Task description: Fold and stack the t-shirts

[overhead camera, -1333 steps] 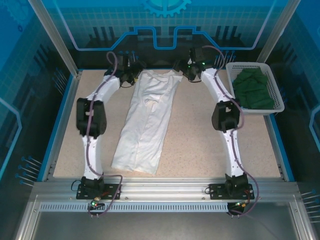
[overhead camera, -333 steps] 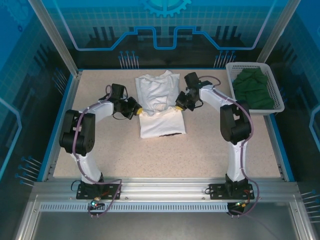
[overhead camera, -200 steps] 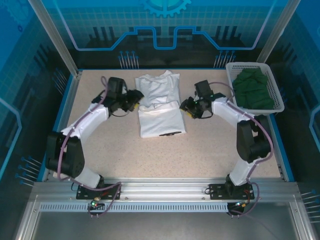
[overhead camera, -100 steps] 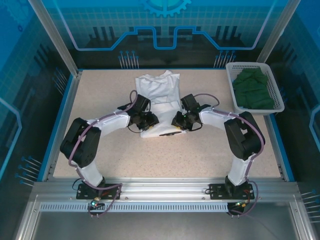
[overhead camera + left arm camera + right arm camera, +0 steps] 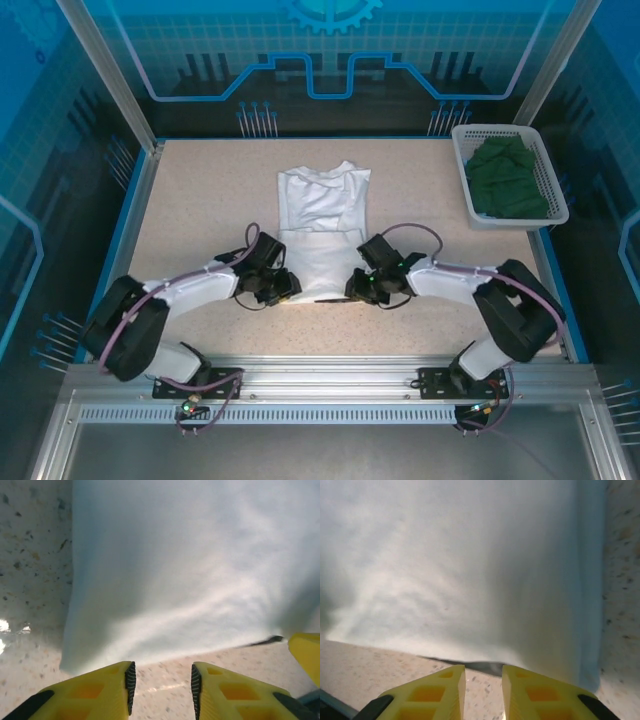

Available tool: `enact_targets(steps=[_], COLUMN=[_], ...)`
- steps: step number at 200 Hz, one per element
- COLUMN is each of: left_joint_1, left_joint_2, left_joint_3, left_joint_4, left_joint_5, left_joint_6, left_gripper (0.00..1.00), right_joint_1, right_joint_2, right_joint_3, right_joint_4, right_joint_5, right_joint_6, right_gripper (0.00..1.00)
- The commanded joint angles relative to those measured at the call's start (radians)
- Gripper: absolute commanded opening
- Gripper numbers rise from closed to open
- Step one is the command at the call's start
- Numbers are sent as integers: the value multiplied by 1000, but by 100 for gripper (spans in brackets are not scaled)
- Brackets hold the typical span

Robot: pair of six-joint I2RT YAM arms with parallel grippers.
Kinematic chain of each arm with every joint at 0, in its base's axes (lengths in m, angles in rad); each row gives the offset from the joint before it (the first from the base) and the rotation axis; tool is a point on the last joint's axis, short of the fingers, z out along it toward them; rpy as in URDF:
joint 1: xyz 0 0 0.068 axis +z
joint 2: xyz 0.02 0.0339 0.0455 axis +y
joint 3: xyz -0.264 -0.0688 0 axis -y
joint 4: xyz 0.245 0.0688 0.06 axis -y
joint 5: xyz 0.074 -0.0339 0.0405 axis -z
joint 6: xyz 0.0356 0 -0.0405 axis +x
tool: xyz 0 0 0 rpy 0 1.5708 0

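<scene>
Since both arms reach in low over the near part of the table (image 5: 200,210), the coming move turns on the near edge of the white t-shirt (image 5: 322,262). That edge runs left to right just beyond both sets of fingertips.

The left gripper (image 5: 162,680) points at it a little inward of the shirt's near left corner. Its yellow jaws are parted, with only bare speckled tabletop between them, so it grips nothing. The right gripper (image 5: 483,680) faces the same edge just inward of the near right corner. Its jaws stand at a narrower gap, also empty, and a dark sliver shows under the cloth straight ahead. Neither arm is clearly the nearer, so a two-handed pickup looks likely.

The shirt is partly folded and lies mid-table, its long axis running away from the arm bases, collar end farthest. Well apart at the far right, the dark green t-shirt (image 5: 508,178) lies bunched in the white lattice basket (image 5: 520,225).
</scene>
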Motion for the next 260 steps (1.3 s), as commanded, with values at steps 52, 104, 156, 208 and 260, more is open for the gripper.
enact_targets(steps=[52,104,156,208,260], left_joint_1=[62,162,262,263,245], left_joint_2=[296,602,688,584,219], left_joint_3=[433,605,579,606,401], left_joint_4=[6,53,91,78,17], left_joint_5=[-29,-40,3,55,-11], left_joint_6=[102,143,87,90,87], left_gripper=[23,20,19,42,69], right_joint_1=[-138,-237,-310,-327,-296], right_joint_2=[220,582,640,489,78], right_joint_3=[413,697,666,549,189], right_joint_4=[-127,-177,-158,-76,131], right_joint_5=[35,-49,-48,-45,-43], right_joint_6=[-121,-190,-179,-176,-194], right_gripper=[22,15,15,22,71])
